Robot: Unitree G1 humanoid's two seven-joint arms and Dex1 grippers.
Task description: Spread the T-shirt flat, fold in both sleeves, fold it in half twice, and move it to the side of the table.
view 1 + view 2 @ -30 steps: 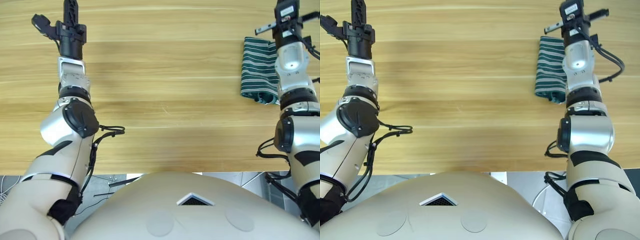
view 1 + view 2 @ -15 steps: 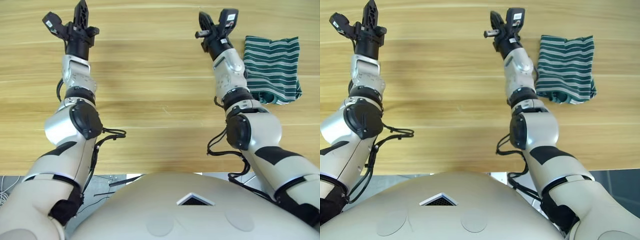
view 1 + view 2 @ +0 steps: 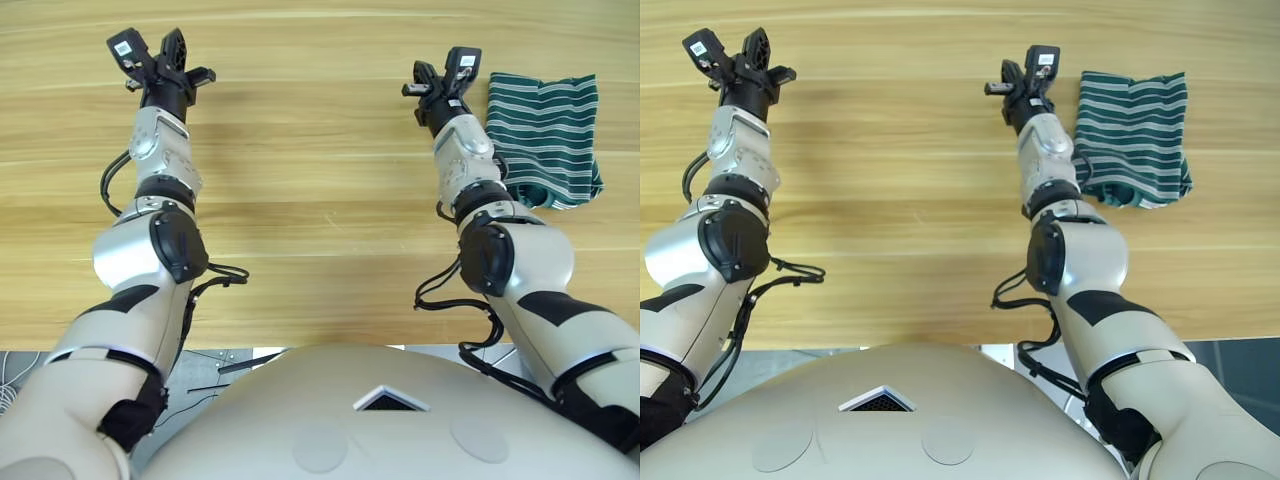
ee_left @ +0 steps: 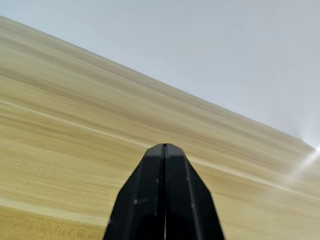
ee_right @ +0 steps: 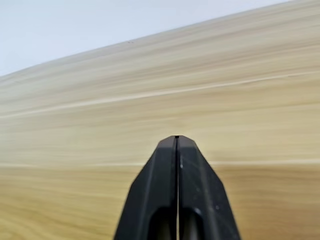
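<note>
Desk first: running away in pale wood grain, carrying everything named below.

Farther out, toward the right side: lying folded into a compact, roughly square packet, green with thin white stripes. Meaning the T-shirt, resting flat on the wood, bunching slightly along its near edge.

Just beside that packet's far left corner, on the side toward the middle of the desk: sitting clear of the cloth, not touching it. Meaning the right jaws, pressing fully together with no gap between them in the right wrist view, gripping nothing, pointing away across the bare grain. Cannot tell whether hovering or grazing the wood.

About level with that, far over on the left: holding well apart from the T-shirt, with a broad stretch of desk lying between. Meaning the left jaws, likewise pressing tight together in the left wrist view, carrying nothing, aiming toward the far edge.

Beyond both: ending in a straight far edge against a plain pale wall.
</note>
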